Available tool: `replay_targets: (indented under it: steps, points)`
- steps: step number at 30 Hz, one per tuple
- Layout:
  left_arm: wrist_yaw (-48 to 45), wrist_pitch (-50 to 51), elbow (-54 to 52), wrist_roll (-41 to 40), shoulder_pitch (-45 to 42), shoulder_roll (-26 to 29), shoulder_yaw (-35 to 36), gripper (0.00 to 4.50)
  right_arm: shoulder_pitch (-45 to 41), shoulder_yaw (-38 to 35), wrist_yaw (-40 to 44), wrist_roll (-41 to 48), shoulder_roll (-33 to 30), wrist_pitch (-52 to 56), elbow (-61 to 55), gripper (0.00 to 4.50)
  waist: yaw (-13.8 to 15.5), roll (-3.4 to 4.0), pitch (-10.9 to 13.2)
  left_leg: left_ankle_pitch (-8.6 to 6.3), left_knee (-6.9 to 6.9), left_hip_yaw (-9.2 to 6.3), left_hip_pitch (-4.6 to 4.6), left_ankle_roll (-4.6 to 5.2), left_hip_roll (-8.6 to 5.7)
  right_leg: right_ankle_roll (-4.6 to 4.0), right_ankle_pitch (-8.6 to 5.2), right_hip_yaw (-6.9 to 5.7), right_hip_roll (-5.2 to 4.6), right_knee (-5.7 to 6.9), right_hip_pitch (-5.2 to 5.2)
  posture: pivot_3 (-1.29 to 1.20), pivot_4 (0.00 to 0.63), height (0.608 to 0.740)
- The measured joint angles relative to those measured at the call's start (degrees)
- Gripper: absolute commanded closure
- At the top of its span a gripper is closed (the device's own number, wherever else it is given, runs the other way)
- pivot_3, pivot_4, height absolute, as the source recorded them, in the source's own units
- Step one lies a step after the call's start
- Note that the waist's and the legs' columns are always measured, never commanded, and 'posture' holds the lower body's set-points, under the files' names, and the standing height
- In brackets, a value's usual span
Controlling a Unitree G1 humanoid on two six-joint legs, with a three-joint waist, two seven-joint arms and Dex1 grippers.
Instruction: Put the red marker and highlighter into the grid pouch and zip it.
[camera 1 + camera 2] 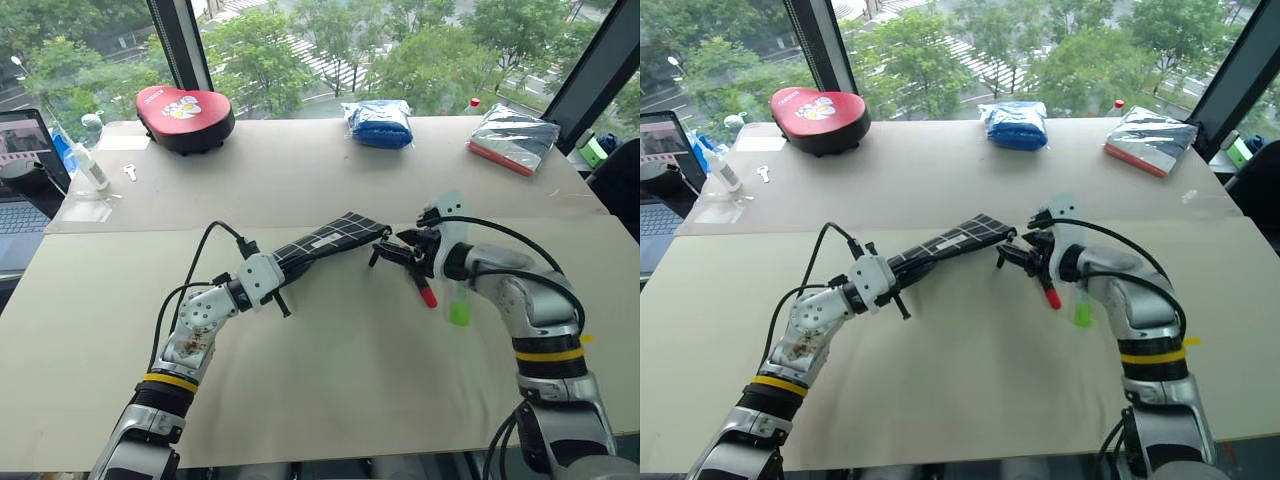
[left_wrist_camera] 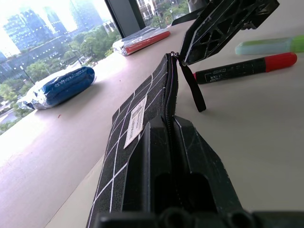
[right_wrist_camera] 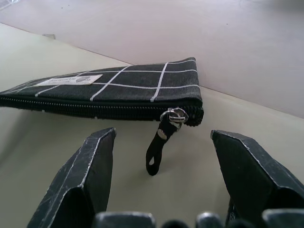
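Three task items, listed from the centre outward. Grid pouch (image 1: 325, 243): black fabric with white lines and a small white label, raised off the table (image 1: 330, 390) and held on edge, zipper edge turned toward the right arm. It appears zipped along its visible length, the slider at the far corner with the pull strap (image 3: 159, 149) dangling free. Held this way, presumably, so the other arm can reach the strap and draw the zipper open.

Left gripper (image 1: 283, 272): clenched on the pouch's near end, fingers pinching the fabric either side of the zipper.

Right gripper (image 3: 161, 190): released, jaws spread wide with nothing between them, aimed at the strap from just short of it.

Red marker (image 1: 424, 289): dark body, red end, lying on the table below the right gripper. Highlighter (image 1: 459, 303): lime green, lying just beside the marker. Both outside the pouch, not yet loaded.

Surroundings, far edge of table: red cartoon-print case (image 1: 184, 117), blue bag (image 1: 380, 123), silver packet (image 1: 513, 138). Laptop (image 1: 25, 170) at the robot's left.
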Motion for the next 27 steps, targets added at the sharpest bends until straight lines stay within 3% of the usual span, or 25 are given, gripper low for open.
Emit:
replay_targets:
  steps: [5, 8, 16, 27]
  points:
    - [0.5, 1.2, -0.6, 0.0, 0.1, -0.1, 0.4, 4.5, -1.5, 0.9, -0.3, -1.4, 1.5, -1.3, 3.5, 0.93, -0.2, 0.0, 0.0, 0.0, -0.01, 0.01, 0.0, 0.0, 0.01, 0.0, 0.0, 0.01, 0.0, 0.0, -0.01, 0.0, 0.15, 0.74]
    - [0.6, 2.0, -0.8, 0.1, 0.1, -0.4, 0.5, 4.5, -2.3, 1.7, -0.1, -1.7, 2.6, -2.5, 5.0, 1.66, -0.2, 0.0, 0.0, -0.01, -0.02, 0.01, 0.0, 0.01, 0.01, 0.0, 0.0, 0.0, 0.0, 0.0, -0.01, 0.0, 0.15, 0.74]
    - [1.1, 2.2, -1.4, 0.1, 0.1, -0.5, 1.0, 4.5, -3.1, 2.1, 2.2, -2.6, 3.8, -4.7, 6.6, 4.39, -0.2, 0.0, 0.0, 0.0, -0.01, 0.01, 0.0, 0.0, 0.0, 0.0, 0.0, 0.01, 0.0, 0.0, -0.01, 0.0, 0.15, 0.74]
    - [2.1, 2.5, -1.7, 0.2, 0.4, -1.1, 1.3, 4.5, -4.1, 4.3, 4.7, -3.4, 4.5, -4.8, 6.6, 4.45, -0.2, 0.0, 0.0, 0.01, -0.02, 0.01, 0.0, -0.02, 0.0, 0.0, 0.0, 0.0, 0.01, 0.01, -0.02, 0.0, 0.15, 0.74]
